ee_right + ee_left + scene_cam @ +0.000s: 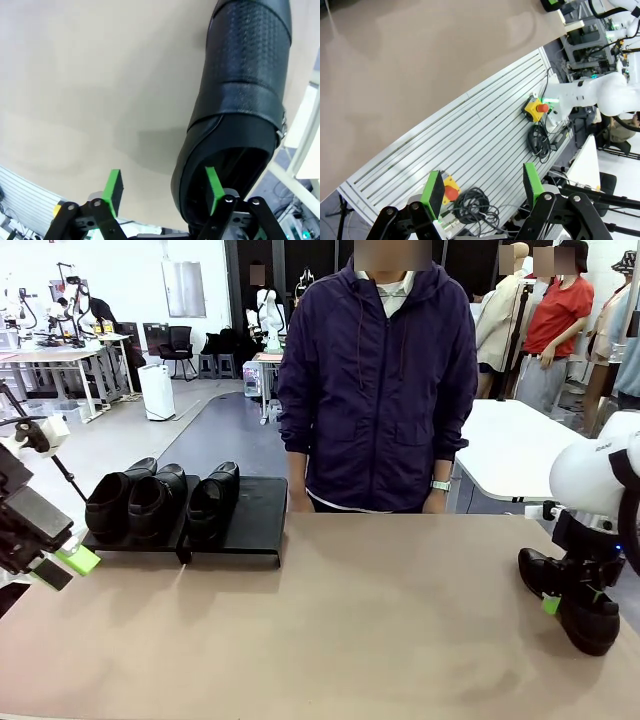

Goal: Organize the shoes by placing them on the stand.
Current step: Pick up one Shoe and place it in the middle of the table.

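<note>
Three shoes (pixel 160 502) sit on the stand (pixel 250 525); the fourth shoe (pixel 580 602) waits on the table (pixel 350 620), straddled by the open right pincer (pixel 162 192), while the left pincer (pixel 482 187) hangs open, empty.

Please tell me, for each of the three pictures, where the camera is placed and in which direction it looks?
Front view: between the arms, facing across the table at the person; left claw and right claw at the edges.
Left wrist view: on the left arm, facing past the table edge at a slatted panel; left claw open.
Right wrist view: on the right arm, facing down at the lone shoe; right claw, one finger inside the shoe opening.
Shared: the lone shoe, front and right wrist views.
</note>
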